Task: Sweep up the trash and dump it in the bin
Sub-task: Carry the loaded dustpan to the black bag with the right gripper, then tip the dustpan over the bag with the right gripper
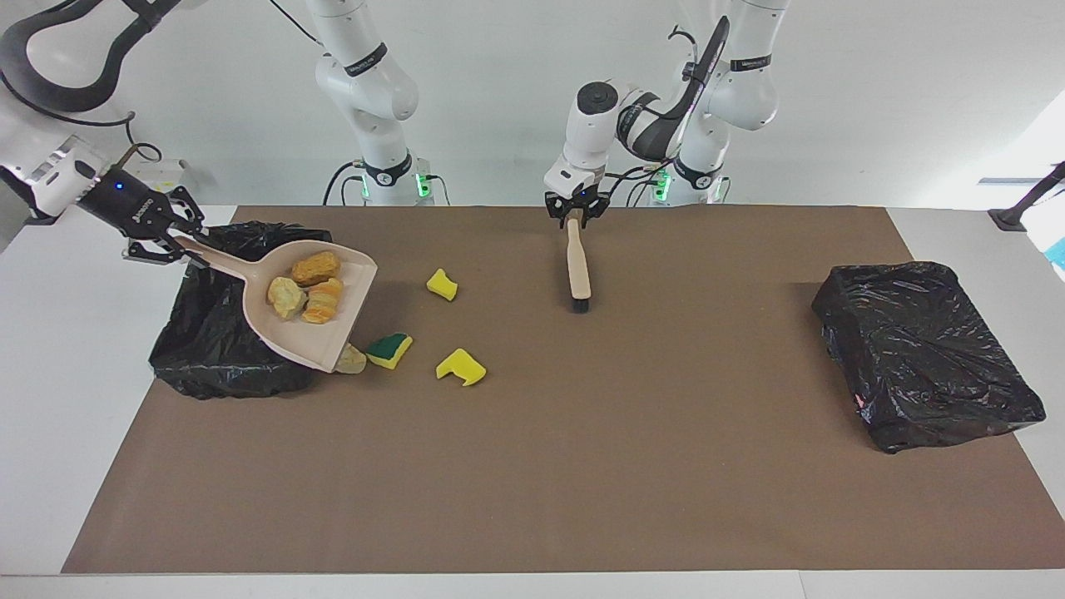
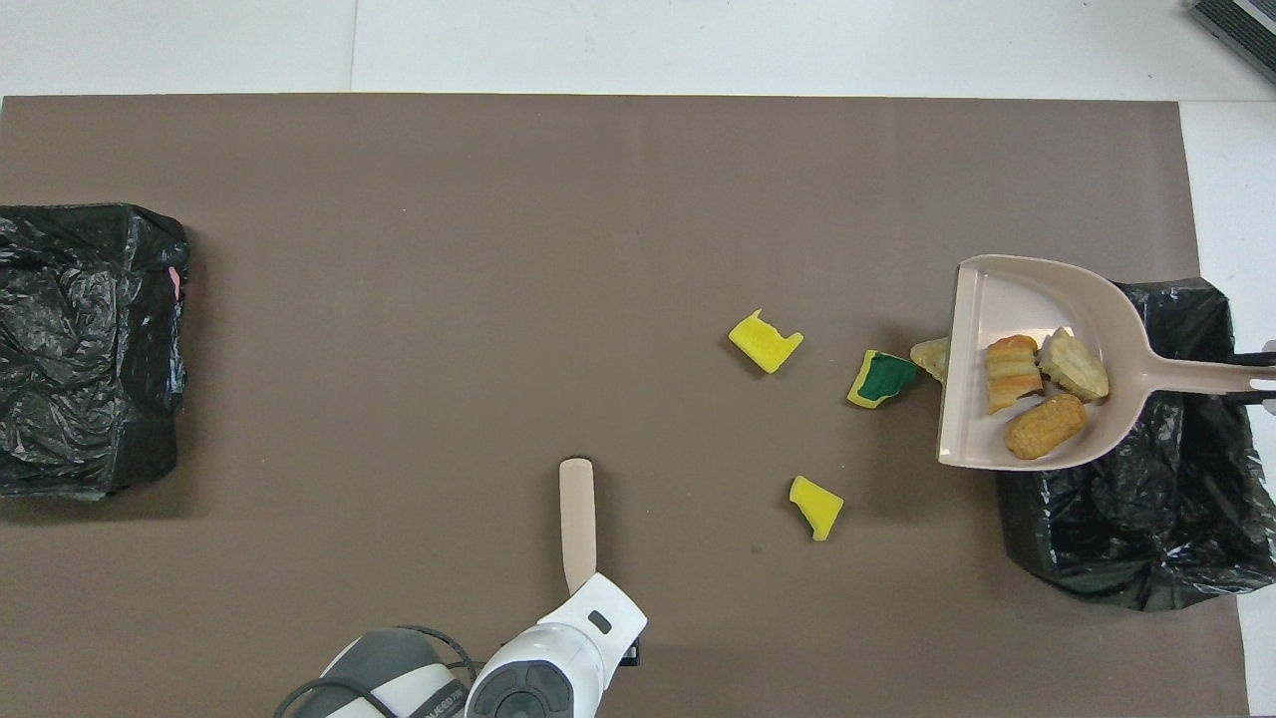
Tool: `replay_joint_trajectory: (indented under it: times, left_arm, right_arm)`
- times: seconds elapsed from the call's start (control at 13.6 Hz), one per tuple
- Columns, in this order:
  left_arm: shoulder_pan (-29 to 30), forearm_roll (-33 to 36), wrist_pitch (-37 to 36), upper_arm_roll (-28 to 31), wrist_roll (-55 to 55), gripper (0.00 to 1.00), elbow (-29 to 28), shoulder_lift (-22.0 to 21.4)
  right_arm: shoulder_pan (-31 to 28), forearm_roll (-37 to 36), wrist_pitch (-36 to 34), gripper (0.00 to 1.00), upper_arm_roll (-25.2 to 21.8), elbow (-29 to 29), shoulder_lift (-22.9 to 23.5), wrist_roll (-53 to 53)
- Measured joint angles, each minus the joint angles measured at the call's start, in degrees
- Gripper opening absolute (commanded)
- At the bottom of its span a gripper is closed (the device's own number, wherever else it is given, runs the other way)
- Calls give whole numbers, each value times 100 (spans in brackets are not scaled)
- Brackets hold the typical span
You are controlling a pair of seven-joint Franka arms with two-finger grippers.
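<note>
My right gripper (image 1: 185, 245) is shut on the handle of the beige dustpan (image 1: 279, 334), which it holds tilted over the edge of the black-lined bin (image 1: 208, 358). Three tan bread-like chunks (image 1: 316, 268) lie in the pan (image 2: 1007, 299). A fourth chunk (image 1: 351, 359) lies on the mat at the pan's lip. Beside it lie a green-topped sponge piece (image 1: 388, 349) and two yellow sponge pieces (image 1: 460, 366) (image 1: 442, 284). My left gripper (image 1: 574, 213) is opening around the handle of the brush (image 1: 577, 266), whose bristle end rests on the mat.
A second black bag-covered box (image 1: 923, 358) stands at the left arm's end of the brown mat (image 1: 582, 466). The white table (image 1: 50, 349) borders the mat on all sides.
</note>
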Motion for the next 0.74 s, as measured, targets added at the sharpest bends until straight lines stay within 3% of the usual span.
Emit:
replay_joint_trajectory:
  times: [0.07,0.37,0.74]
  left_arm:
    - [5,0,-2,15,4,100,0,0]
    - [135,0,-73,35,6,100,123,-12]
    - [720,3,-1091,62,119,100,983,-83]
  right_arm:
    - [0,0,0,0,0,0,0,0]
    - [-11,0,-231,0,-73,131,3,0]
    - [-84,-149,-599,0,-738,453,4,-342]
